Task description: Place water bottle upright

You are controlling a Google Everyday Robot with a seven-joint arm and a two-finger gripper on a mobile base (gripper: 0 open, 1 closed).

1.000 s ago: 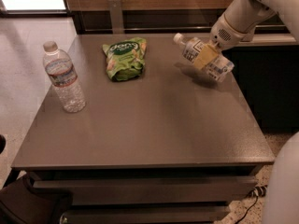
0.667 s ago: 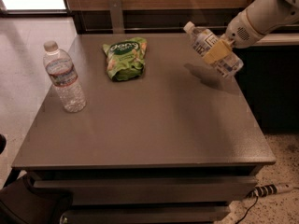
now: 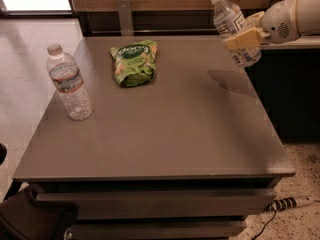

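The water bottle [image 3: 231, 25], small and clear with a white cap and a wide white label, is held in the air above the table's far right corner. It stands nearly upright, tilted a little with its cap to the upper left. My gripper [image 3: 244, 36] comes in from the right and is shut on the bottle's middle, one tan finger [image 3: 246, 38] across the label. The bottle's shadow falls on the grey table [image 3: 165, 134] below it.
A taller ribbed clear bottle [image 3: 69, 82] with a red-and-blue label stands upright at the table's left edge. A green snack bag [image 3: 134, 61] lies at the far middle. A power strip [image 3: 290, 203] lies on the floor at the right.
My gripper has lifted the water bottle higher and a little to the right, and turned it from tilted towards upright.
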